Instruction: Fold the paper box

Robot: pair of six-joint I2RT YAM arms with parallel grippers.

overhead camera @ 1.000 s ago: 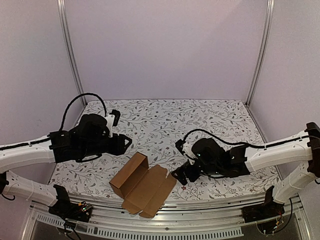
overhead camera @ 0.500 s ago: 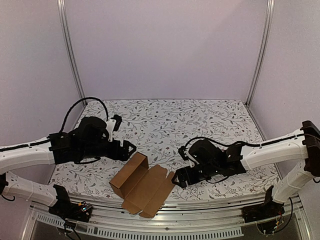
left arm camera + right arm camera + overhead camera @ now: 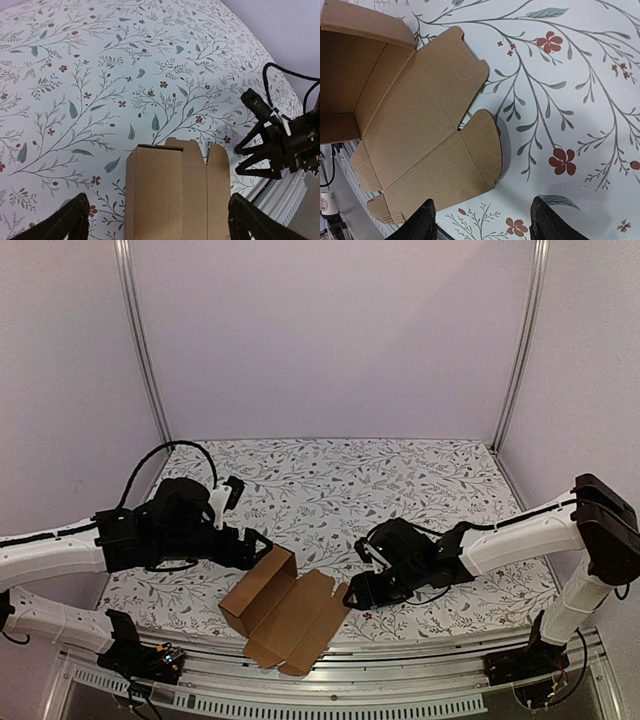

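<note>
Your left gripper [image 3: 157,216] has its fingers [image 3: 70,220] spread wide, holding nothing; between them, just ahead, you see the paper box [image 3: 175,190]. From above, that gripper [image 3: 255,543] sits right at the top edge of the box's raised long wall, and you cannot tell whether it touches the cardboard.

Your right gripper [image 3: 482,224] is spread too and empty, its fingertips [image 3: 422,222] low over the patterned cloth. A rounded flap of the box [image 3: 420,125] lies flat just beyond them, apart from both tips. In the top view this gripper [image 3: 355,597] is just beside the box's right edge.

The box [image 3: 285,615] lies between your two grippers, close to the near edge of the table [image 3: 400,480]. It is only partly folded: the far-left panel stands up and bends over at its top, and the end walls stand up too, while the remaining panels and tabs lie flat and open on the floral cloth, the nearest tabs reaching the table's front rail [image 3: 400,658]
</note>
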